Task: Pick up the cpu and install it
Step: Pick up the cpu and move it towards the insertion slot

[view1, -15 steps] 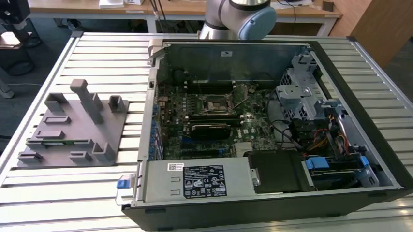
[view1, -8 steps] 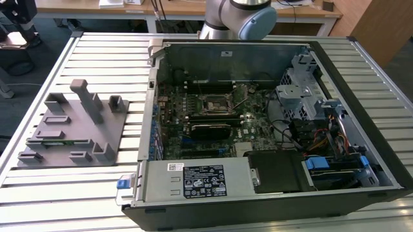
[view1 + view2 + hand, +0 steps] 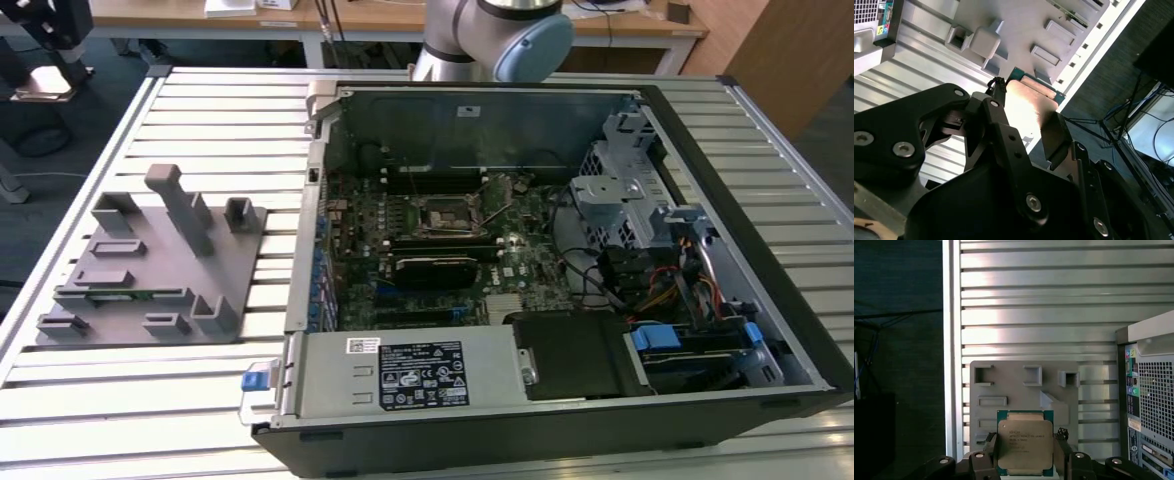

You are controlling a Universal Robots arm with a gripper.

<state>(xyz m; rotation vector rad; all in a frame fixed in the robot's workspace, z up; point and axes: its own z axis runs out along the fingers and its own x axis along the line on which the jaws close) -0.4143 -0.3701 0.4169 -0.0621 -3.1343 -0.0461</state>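
Pickup part looked done: the tool [image 3: 1025,462] was clamped on the cpu [image 3: 1025,442], 1 finger on each side, holding it up well above the grey holder tray [image 3: 1004,385] on the worktop [image 3: 1054,300]. The motherboard socket [image 3: 441,212] looked empty, so I'd say the install wasn't done yet.

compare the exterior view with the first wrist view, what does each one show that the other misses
Exterior view's own: the inside of the open black computer case, with its green motherboard and black square-framed socket, plus the grey robot arm. First wrist view's own: the small square silvery-topped cpu, held in the black gripper. Shared: the grey moulded fixture tray, the slatted metal table and the case's outside.
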